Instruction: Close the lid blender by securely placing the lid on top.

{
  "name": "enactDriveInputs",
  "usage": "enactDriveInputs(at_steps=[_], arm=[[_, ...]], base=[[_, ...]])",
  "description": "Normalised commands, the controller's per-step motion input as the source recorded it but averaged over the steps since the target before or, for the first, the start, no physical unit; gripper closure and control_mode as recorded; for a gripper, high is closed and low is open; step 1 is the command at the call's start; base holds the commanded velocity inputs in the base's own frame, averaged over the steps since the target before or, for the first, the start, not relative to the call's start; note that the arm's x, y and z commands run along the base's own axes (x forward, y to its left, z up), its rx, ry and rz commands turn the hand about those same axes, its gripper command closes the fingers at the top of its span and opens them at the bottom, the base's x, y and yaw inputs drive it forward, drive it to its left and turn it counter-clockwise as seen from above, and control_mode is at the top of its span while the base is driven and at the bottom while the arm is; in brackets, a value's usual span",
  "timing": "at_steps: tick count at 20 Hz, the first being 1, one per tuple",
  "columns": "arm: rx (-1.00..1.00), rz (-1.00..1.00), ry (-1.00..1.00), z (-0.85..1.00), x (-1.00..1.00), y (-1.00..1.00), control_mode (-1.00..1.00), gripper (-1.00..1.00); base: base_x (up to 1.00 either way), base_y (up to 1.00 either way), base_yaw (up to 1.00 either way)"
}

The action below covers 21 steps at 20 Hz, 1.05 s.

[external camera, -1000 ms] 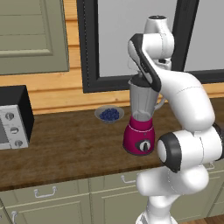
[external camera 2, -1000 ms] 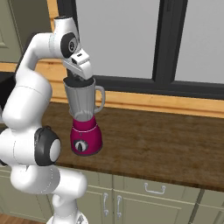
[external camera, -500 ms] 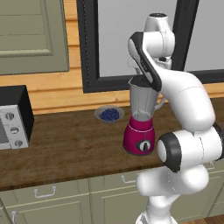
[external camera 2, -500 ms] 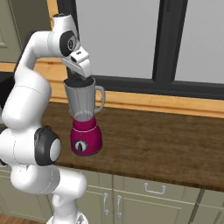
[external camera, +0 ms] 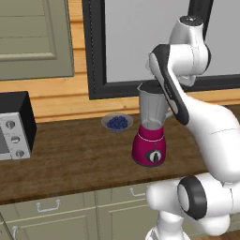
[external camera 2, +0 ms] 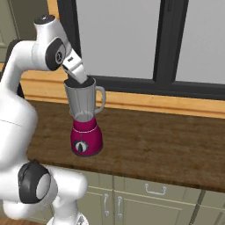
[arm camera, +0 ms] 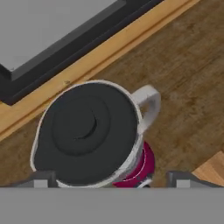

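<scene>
Even, bright light — soft, slightly blurred.

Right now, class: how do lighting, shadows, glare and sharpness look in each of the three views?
Left base view: flat, even rendered light, no glare on the window; the blender casts only a faint shadow. Right base view: equally even, soft edges, jar translucent. Hand view: slightly blurry close-up; the lid reads as matte dark grey with a soft raised centre, no highlights.

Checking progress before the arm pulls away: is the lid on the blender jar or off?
On. In the hand view the dark lid covers the blender jar's rim; whether it is firmly seated cannot be told.
</scene>
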Motion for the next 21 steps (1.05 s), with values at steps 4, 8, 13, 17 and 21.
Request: enactDriveInputs(at_steps=[4,8,13,17,21], arm=[[0.00,0.00,-0.38,-1.00,-1.00,-0.25,-1.00,-1.00],[0.00,0.00,-0.29,-1.00,-1.00,-0.37,-1.00,-1.00],[0.10,0.00,-0.59,0.44,-1.00,-0.24,-1.00,-1.00],[0.05,0.00,-0.31,0.50,-0.38,-0.12,-1.00,-1.00],[0.00,0.00,-0.01,0.00,-0.02,0.00,-1.00,-1.00]], base=[[0.00,0.00,0.00],[0.00,0.00,0.00],[0.00,0.00,0.00],[0.00,0.00,0.00],[0.00,0.00,0.00]])
